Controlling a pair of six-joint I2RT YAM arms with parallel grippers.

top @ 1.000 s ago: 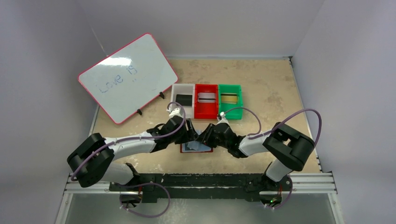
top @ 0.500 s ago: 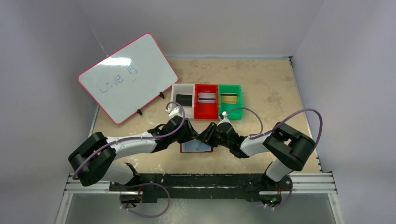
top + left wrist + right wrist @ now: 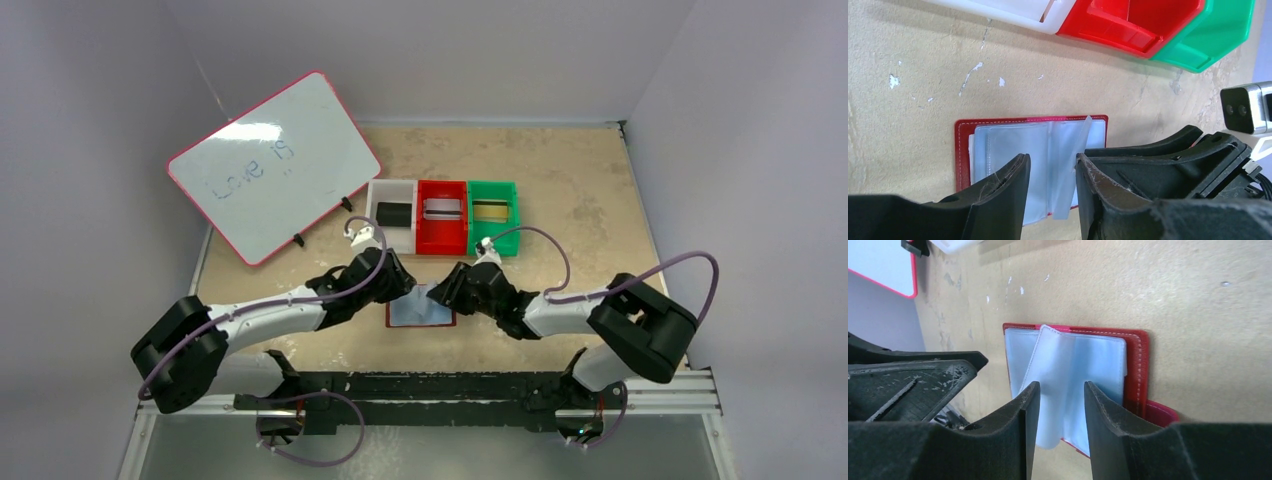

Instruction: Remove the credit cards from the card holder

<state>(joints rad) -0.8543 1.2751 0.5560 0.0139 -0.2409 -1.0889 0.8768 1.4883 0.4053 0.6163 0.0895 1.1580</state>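
Observation:
The dark red card holder (image 3: 421,310) lies open on the table, its pale blue sleeves (image 3: 1013,150) facing up and one sleeve (image 3: 1048,365) lifted off the rest. I see no card in the sleeves. A black credit card (image 3: 396,214), a silver-grey one (image 3: 443,209) and a gold one (image 3: 490,211) lie in the three bins. My left gripper (image 3: 402,287) hangs over the holder's left edge, open, nothing between its fingers (image 3: 1008,185). My right gripper (image 3: 447,289) is over the middle, also open and holding nothing.
The white bin (image 3: 376,212), red bin (image 3: 424,232) and green bin (image 3: 515,215) stand in a row just behind the holder. A pink-framed whiteboard (image 3: 272,165) leans on its stand at the back left. The holder's snap tab (image 3: 1160,415) sticks out at its side.
Both grippers have drawn apart from the middle of the holder, the left one leftward and the right one rightward. The left jaws have narrowed. More of the blue sleeves shows.

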